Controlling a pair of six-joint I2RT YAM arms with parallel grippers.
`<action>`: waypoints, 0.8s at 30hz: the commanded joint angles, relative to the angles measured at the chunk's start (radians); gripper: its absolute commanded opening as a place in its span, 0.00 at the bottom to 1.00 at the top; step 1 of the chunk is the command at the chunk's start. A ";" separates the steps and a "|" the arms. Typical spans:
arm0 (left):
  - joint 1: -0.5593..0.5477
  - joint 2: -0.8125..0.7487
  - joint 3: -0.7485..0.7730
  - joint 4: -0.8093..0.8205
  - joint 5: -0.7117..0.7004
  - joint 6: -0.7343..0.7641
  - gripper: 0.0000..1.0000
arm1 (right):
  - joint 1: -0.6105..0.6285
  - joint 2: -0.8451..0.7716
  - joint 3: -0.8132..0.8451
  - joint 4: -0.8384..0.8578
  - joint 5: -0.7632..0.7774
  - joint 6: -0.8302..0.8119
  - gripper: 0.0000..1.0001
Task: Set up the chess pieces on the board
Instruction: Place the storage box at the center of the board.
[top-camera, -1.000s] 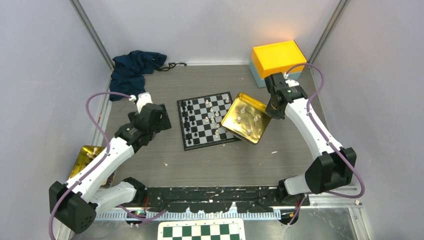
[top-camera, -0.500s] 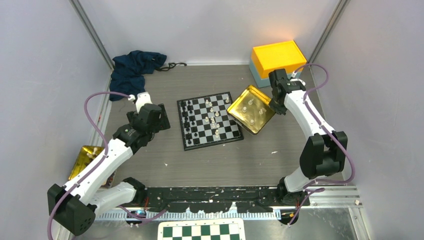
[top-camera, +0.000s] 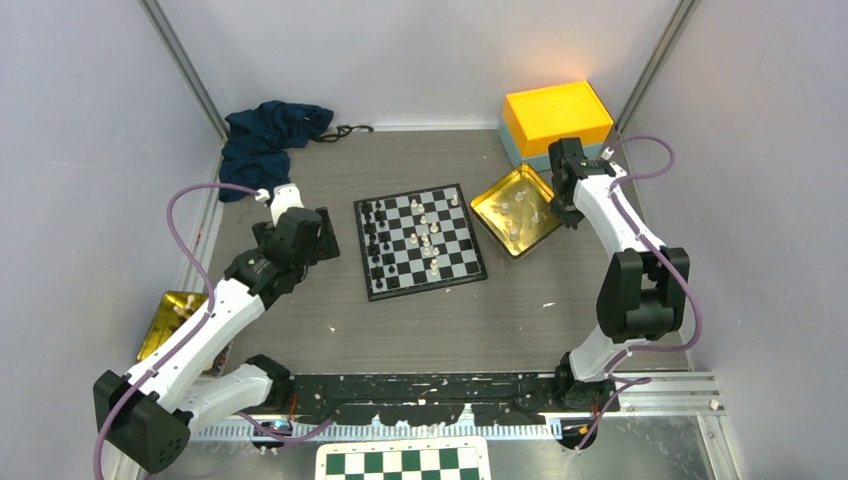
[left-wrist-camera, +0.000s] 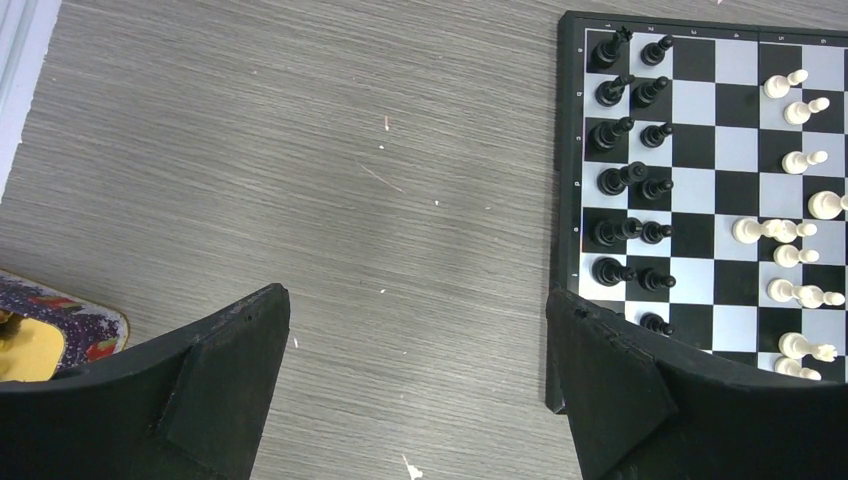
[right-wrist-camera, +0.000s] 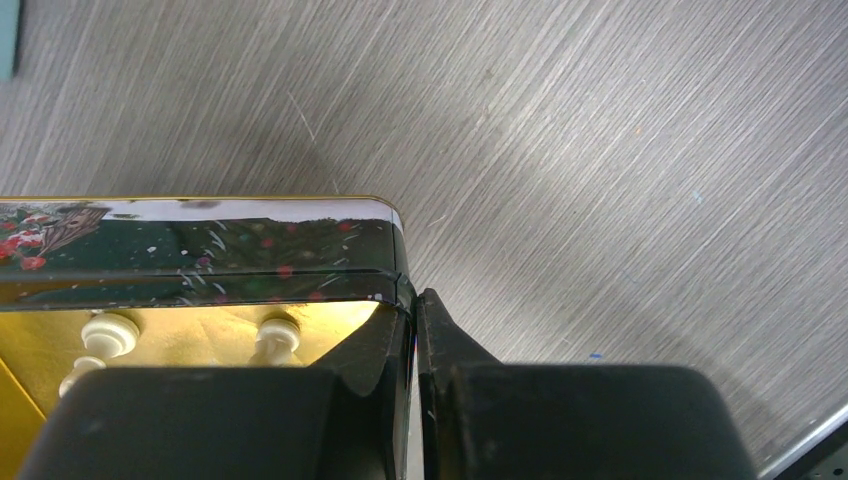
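Pulled off the board (top-camera: 455, 265), the tin (right-wrist-camera: 200, 250) is now just beside it, your right gripper (right-wrist-camera: 413, 312) clamped on its wall; tilt it and the white pieces (right-wrist-camera: 110, 333) inside may spill.

Checkered board (top-camera: 419, 240) lying flat, black chess pieces (top-camera: 375, 245) lining its left edge, cream pieces (top-camera: 428, 238) scattered mid-board
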 joint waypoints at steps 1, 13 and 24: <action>0.006 -0.006 0.015 0.041 -0.023 0.020 1.00 | -0.016 0.025 0.022 0.042 0.033 0.098 0.01; 0.006 -0.020 0.019 0.021 -0.041 0.030 1.00 | -0.023 0.089 0.008 0.028 0.065 0.183 0.01; 0.006 -0.026 0.020 0.011 -0.045 0.038 1.00 | -0.060 0.106 -0.081 0.083 0.007 0.226 0.01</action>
